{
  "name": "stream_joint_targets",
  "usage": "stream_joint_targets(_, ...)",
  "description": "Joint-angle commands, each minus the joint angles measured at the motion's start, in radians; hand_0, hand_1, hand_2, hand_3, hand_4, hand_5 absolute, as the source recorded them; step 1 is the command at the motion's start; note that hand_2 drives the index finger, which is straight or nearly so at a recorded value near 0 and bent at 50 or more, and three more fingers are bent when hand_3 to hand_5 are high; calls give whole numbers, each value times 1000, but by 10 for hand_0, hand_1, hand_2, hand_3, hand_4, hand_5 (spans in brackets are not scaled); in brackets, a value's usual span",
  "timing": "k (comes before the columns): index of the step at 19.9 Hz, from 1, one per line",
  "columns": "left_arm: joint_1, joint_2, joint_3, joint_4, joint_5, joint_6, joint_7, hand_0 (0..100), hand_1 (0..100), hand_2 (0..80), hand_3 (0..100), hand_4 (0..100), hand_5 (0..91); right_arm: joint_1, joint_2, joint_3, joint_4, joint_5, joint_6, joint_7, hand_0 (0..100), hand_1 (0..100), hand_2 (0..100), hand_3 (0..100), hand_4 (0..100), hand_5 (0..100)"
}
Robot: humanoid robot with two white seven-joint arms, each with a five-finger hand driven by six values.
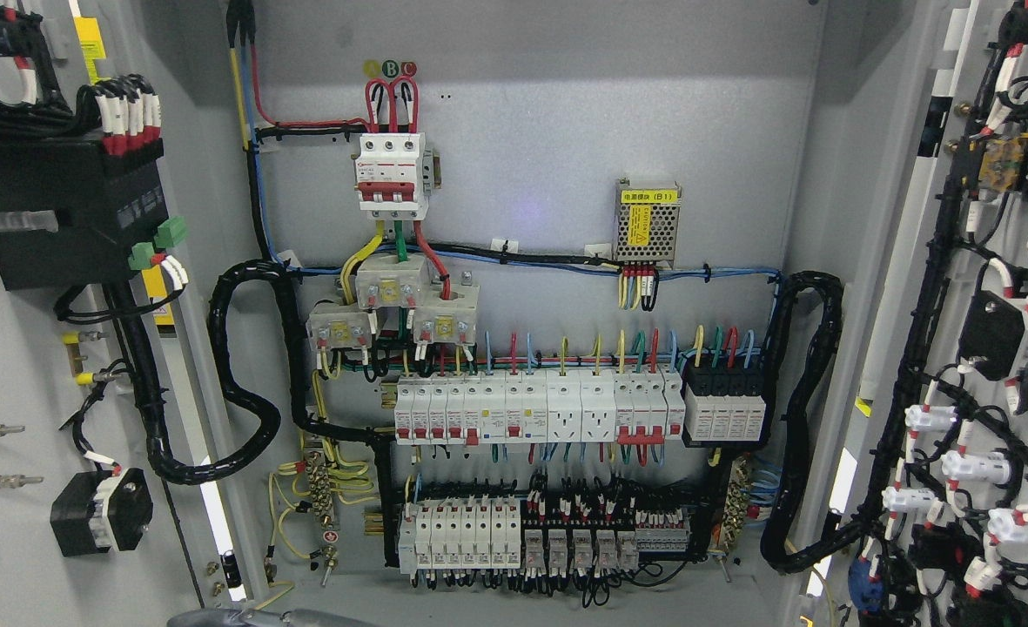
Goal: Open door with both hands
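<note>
We find both doors, the left door (17, 366) and the right door (984, 348), already swung wide open, and our hands are not visible, so we cannot tell their state.

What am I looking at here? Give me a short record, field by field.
Scene: grey metal electrical cabinet, seen from the robot's head
Doors: left door and right door both swung open, wiring on their inner faces
Top: red-and-white three-pole breaker
Right of it: small metal power module with a yellow label
Middle: row of white breakers
Robot hands: none clearly visible
</note>
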Motion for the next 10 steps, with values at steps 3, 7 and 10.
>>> stream_joint_targets(3,0,0,0,-17,0,1,1,120,556,0,0,0,0,-47,6,129,-6,-49,-1,-66,0,500,40,0,0,0)
stream_joint_targets(7,0,0,0,-18,-1,1,1,120,556,0,0,0,0,-87,8,183,-2,-120,2,-122,0,500,40,0,0,0)
stream_joint_targets(10,-1,0,0,-18,0,1,1,120,556,0,0,0,0,-95,8,208,-3,-122,2,-122,0,500,40,0,0,0)
